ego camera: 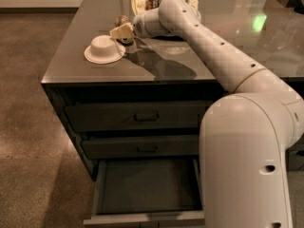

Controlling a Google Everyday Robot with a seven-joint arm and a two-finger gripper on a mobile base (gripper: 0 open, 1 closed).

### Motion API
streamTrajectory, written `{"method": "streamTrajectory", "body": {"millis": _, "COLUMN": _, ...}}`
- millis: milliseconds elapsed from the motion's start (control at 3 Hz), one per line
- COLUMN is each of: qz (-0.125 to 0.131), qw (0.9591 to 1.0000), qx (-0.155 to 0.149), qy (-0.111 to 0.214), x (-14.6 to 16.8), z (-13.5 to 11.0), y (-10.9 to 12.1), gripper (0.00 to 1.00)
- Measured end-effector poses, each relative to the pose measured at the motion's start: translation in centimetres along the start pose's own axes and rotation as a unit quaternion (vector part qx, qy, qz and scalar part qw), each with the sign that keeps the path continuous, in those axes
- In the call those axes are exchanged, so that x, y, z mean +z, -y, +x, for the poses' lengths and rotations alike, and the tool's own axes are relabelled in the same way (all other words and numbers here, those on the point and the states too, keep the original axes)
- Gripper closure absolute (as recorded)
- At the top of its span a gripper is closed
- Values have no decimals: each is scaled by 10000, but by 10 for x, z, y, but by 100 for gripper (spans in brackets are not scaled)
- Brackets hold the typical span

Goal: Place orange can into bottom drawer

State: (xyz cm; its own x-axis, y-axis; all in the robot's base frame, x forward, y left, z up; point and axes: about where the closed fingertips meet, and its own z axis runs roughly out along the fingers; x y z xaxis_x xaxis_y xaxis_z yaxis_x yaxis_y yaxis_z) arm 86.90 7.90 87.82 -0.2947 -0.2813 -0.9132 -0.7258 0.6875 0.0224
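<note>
Orange can (122, 20) sits on the dark desk (90, 72) in the camera view, just beyond the white bowl (103, 50) and slightly to the bowl's right as we see it. We cannot tell whether it stands upright or leans.

The pincer (121, 32) lies close to the bowl's far right rim, between the bowl and the can, low over the desk. It is just beside the can, but we cannot tell whether the pincer is apart, together or clamped on the can. From the pincer the white arm (223, 56) runs away from the bowl, to the right and toward us, and ends in a bulky joint in the corner of the view farthest from the bowl.

Beyond the bowl, farther back than the can, lies a brown-and-cream snack bag (145, 3), partly hidden by the arm.

Below the bowl, in the desk's front face, we see two shut drawers (137, 116) with small dark handles. Beneath them, lowest under the bowl, the bottom drawer (147, 186) is pulled out toward us, and its dark inside shows.
</note>
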Motion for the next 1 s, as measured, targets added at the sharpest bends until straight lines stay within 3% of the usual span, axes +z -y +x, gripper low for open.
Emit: {"method": "streamTrajectory", "body": {"millis": 1000, "qz": 105, "qw": 9996, "qx": 217, "qy": -123, "x": 0, "z": -6, "y": 3, "gripper": 26}}
